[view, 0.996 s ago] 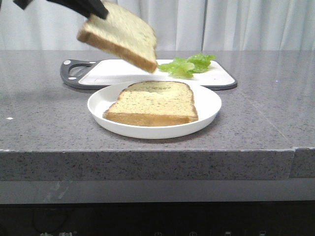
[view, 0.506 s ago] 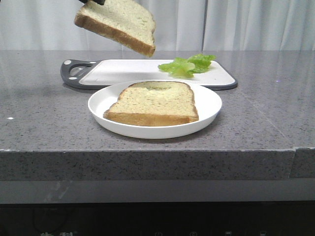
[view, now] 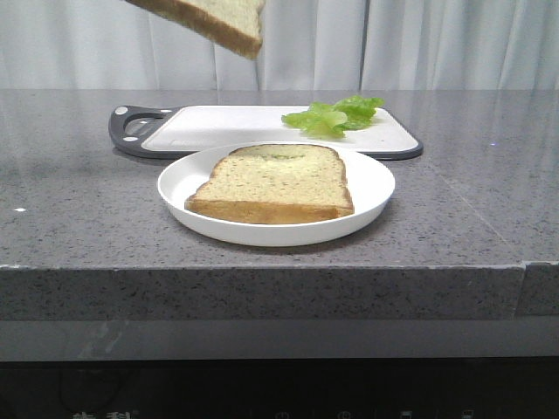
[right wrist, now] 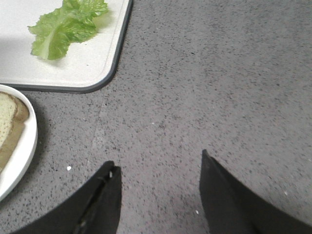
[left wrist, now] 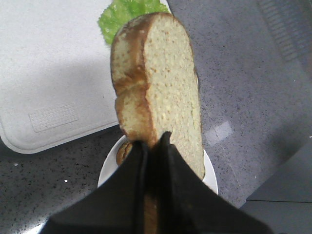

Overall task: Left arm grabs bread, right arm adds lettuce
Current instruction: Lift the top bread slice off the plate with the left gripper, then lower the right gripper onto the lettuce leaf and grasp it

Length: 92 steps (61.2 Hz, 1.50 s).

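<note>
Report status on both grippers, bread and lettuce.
Left gripper shut on bread, held high. Right gripper open, empty. Lettuce untouched on cutting board. Nothing blocking.

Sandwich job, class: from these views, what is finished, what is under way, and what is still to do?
Done: the left end effector is shut on the bread, lifted high above the plate holding the other slice. In hand: that slice is held aloft. Left: the lettuce lies untouched on the cutting board; the right end effector hangs open over bare counter.
</note>
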{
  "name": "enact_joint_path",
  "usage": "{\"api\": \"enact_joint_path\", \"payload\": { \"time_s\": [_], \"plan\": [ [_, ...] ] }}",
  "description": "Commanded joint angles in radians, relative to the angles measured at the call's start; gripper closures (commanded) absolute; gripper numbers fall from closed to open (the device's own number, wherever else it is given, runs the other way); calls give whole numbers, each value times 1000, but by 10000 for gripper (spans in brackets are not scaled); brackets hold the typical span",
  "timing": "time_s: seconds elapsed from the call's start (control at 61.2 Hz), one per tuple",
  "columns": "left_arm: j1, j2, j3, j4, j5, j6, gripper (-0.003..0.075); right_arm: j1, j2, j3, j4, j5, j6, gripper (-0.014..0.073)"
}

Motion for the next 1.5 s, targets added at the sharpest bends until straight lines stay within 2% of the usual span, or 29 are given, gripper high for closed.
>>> {"api": "enact_joint_path", "payload": {
  "time_s": [0.0, 0.49, 0.996, 1.273, 1.486],
  "plan": [
    [4, -82, -2, -52, -27, 18, 741, 2, 68, -80, 45, -57, -51, 200],
    [99, -340, 321, -56, -105, 80, 741, 2, 493, -387, 416, 2, -370, 200],
    [99, -351, 339, -61, -112, 80, 741, 2, 928, -752, 673, 86, -402, 200],
    [99, -351, 339, -61, -112, 80, 741, 2, 1129, -977, 739, 140, -402, 200],
    [99, -351, 339, -61, -112, 80, 741, 2, 1225, -1089, 763, 167, -402, 200]
  ]
}}
